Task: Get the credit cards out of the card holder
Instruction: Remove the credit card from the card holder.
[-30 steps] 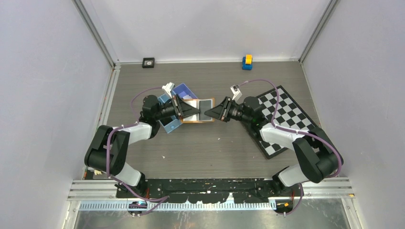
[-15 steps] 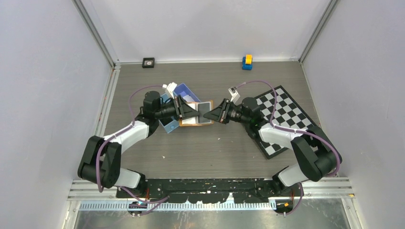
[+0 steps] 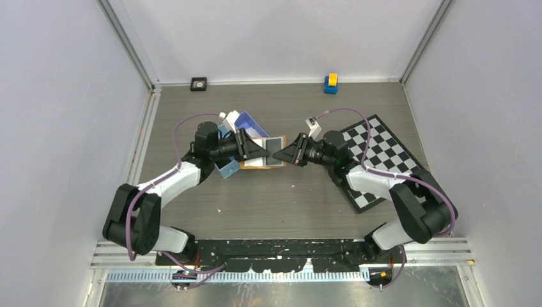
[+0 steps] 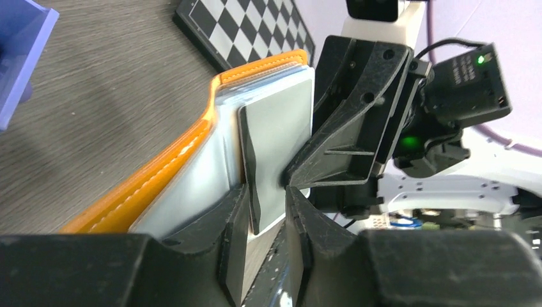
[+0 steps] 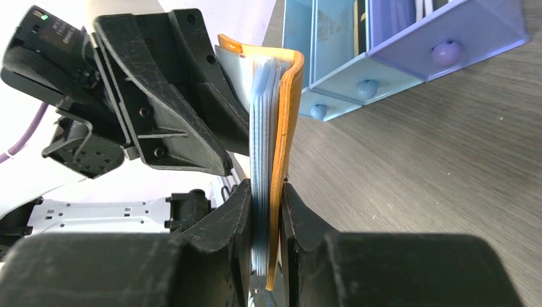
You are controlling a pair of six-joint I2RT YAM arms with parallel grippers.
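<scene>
Tray (image 3: 248, 121) sits beside card holder (image 3: 263, 164), chessboard (image 3: 381, 151) farther right.

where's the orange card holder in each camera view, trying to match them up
Top external: card holder mid-table, between the two gripper tips.
Left wrist: card holder centre-left, behind the credit card that the left gripper is closing on.
Right wrist: card holder centre, on edge, clamped by the right gripper.
Shared landmark: blue tray, beside it in every view.
</scene>
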